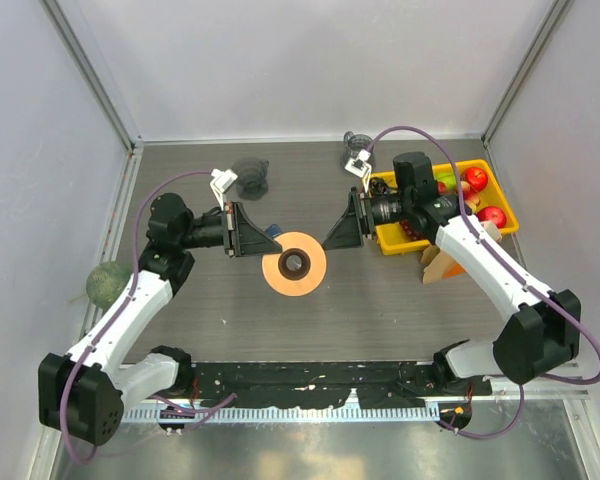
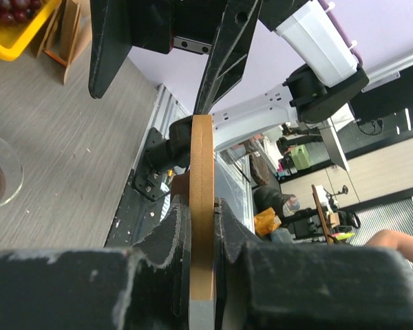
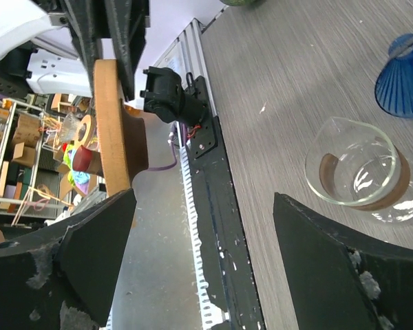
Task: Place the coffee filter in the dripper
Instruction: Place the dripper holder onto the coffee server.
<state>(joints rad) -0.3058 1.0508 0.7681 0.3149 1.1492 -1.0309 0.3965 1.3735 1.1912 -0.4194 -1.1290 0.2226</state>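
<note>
My left gripper is shut on the rim of a flat orange-brown wooden ring with a centre hole, held level above the table. In the left wrist view the ring is edge-on, clamped between the jaws. My right gripper is open at the ring's right edge and holds nothing. In the right wrist view the ring is beside one finger. The blue ribbed dripper stands on the table next to a clear glass vessel. I cannot pick out a coffee filter.
A yellow tray of red and green fruit sits at the right, with a brown cardboard piece in front of it. A green ball lies at the left wall. A dark grey cup-like object and a small dark glass piece stand at the back.
</note>
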